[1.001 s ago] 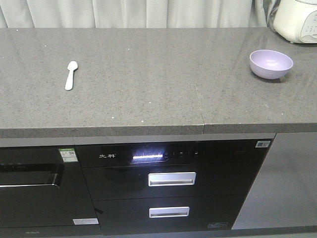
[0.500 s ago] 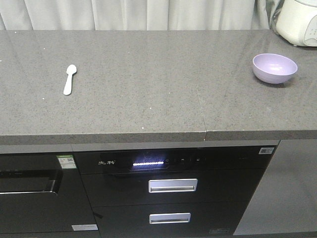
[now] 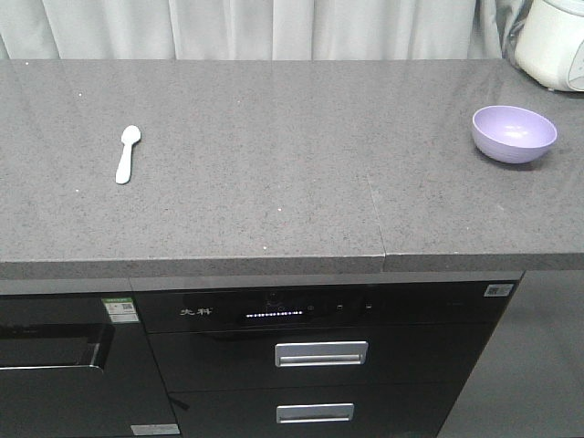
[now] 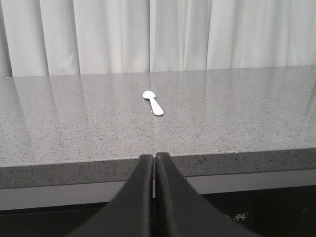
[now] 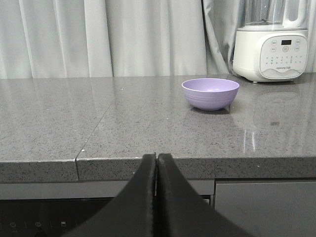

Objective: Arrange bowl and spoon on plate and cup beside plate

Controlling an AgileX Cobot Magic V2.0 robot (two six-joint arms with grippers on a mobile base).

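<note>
Both pairs of jaws are pressed together, gripping nothing.

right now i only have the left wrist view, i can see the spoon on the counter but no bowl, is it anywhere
Observer: Yes. The bowl sits upright near the right end of the counter, far from the spoon.
Operator: anything close to it
Observer: A white appliance with a button panel stands behind it and to its right, not touching it.
Operator: and where's the right gripper
Observer: The right gripper is shut and sits above counter height in front of the counter edge. It faces the bowl, which is slightly right of its line.
</note>
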